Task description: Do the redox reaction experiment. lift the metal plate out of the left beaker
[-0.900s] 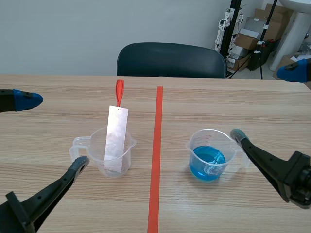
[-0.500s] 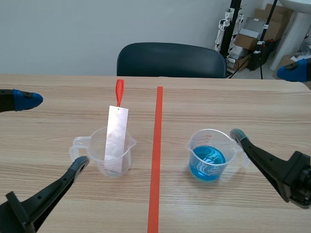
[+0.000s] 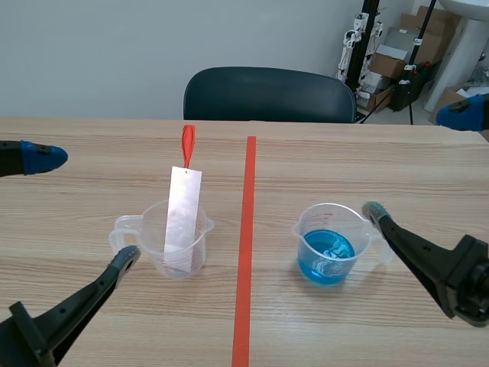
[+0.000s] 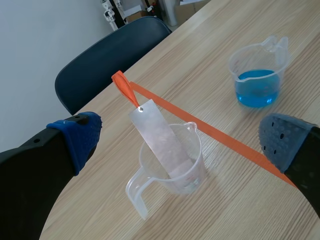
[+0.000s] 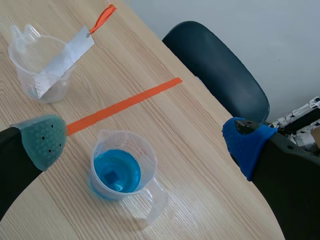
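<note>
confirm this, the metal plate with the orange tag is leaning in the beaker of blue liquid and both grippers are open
No. The metal plate leans in the clear left beaker, not the beaker of blue liquid, as the scene view shows. It does carry the orange tag, and the left gripper and right gripper are open.

The wooden table [image 3: 344, 168] is lit brightly and evenly by soft, diffuse light, and no hard-edged shadows are cast on it. The source of the light cannot be told. Only a faint, soft-edged shadow is seen beside the left beaker [image 4: 192, 172] in the left wrist view. A dull sheen without glare is shown by the metal plate [image 3: 182, 206]. Small pale highlights are carried by the clear wall of the right beaker [image 5: 142, 150], and the blue liquid [image 5: 117, 172] is brightly lit through.
</note>
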You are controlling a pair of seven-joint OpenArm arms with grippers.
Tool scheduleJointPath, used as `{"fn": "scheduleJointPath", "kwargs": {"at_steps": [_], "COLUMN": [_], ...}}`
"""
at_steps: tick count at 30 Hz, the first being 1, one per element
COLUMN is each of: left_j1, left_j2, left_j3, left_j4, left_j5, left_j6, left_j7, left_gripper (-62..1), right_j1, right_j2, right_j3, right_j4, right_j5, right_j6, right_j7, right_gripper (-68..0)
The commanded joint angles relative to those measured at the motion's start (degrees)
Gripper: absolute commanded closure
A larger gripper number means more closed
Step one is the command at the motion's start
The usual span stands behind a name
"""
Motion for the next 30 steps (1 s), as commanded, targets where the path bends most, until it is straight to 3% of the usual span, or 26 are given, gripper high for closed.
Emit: {"fn": "scheduleJointPath", "kwargs": {"at_steps": [1, 6, 11, 16, 21, 25, 30], "left_j1": [-0.15, -0.15, -0.15, -0.15, -0.15, -0.17, -1.88], "left_j2": [0.31, 2.51, 7.02, 11.34, 15.98, 19.76, 24.06], "left_j3": [0.0, 0.0, 0.0, 0.0, 0.0, 0.0, 0.0], "left_j4": [0.39, -4.02, -14.88, -25.75, -36.46, -44.26, -53.37], "left_j5": [-0.2, -0.2, -0.17, -0.13, 0.74, 3.21, 3.32], "left_j6": [0.31, -0.15, -4.52, -5.55, -5.53, -5.53, -5.55], "left_j7": [-0.96, -4.68, -16.31, -27.41, -39.32, -47.54, -55.17], "left_gripper": [-62.3, -62.3, -62.3, -62.3, -62.3, -62.3, -62.3], "right_j1": [0.2, 0.2, 0.22, 1.01, 4.85, 7.78, 10.19], "right_j2": [0.13, 0.17, 2.4, 5.79, 11.47, 16.98, 21.46], "right_j3": [0.11, 0.11, -0.07, -0.5, -3.76, -7.02, -9.4], "right_j4": [0.68, 0.68, 0.44, -0.35, -2.84, -5.79, -8.26], "right_j5": [2.58, 8.55, 13.75, 19.76, 20.0, 23.17, 24.37], "right_j6": [-0.39, -0.37, -0.37, 0.2, 0.7, 0.72, 0.7], "right_j7": [0.61, -2.36, -2.75, -0.96, 0.24, 1.55, 1.99], "right_gripper": [-67.9, -67.9, -67.9, -67.9, -67.9, -67.9, -67.9]}}
